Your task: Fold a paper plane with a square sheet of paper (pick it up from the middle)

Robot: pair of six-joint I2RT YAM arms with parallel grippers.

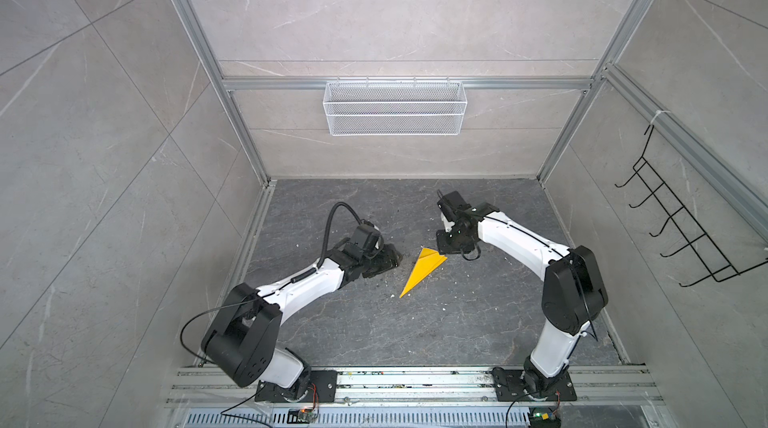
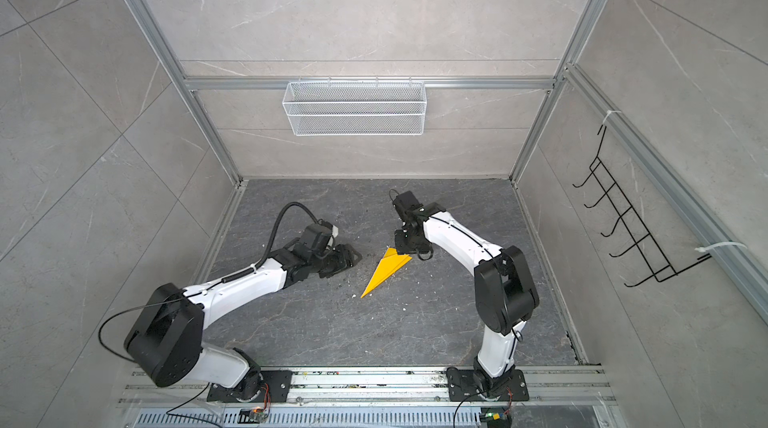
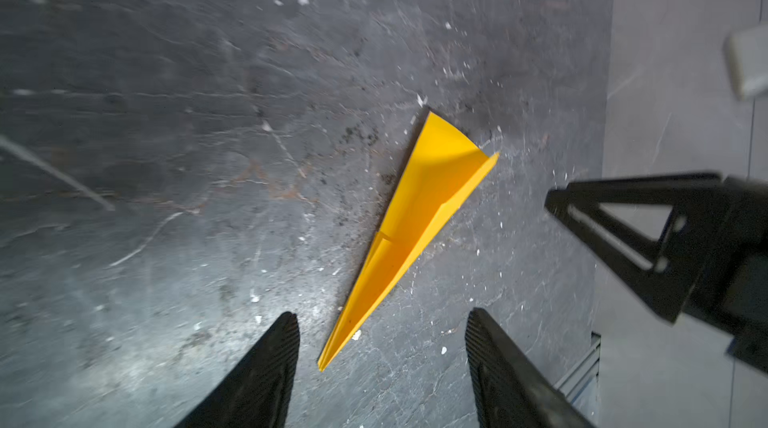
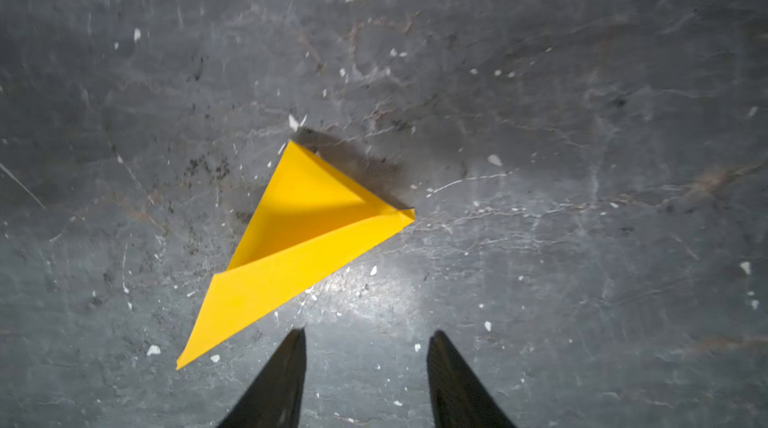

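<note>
Plane [image 1: 422, 270] folded, lying free.
It is laid on the floor [image 1: 457, 322] between the arms; left gripper [image 3: 382, 313] and right gripper [image 4: 368, 333] are spread, nothing gripped. Only clear withdrawal is judged outstanding.

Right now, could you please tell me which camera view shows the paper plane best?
The right wrist view: the paper plane fills the middle, whole and close, its folds and raised wing clear. The left wrist view also shows it whole, but narrower. In both top views it is small and lacks detail.
</note>
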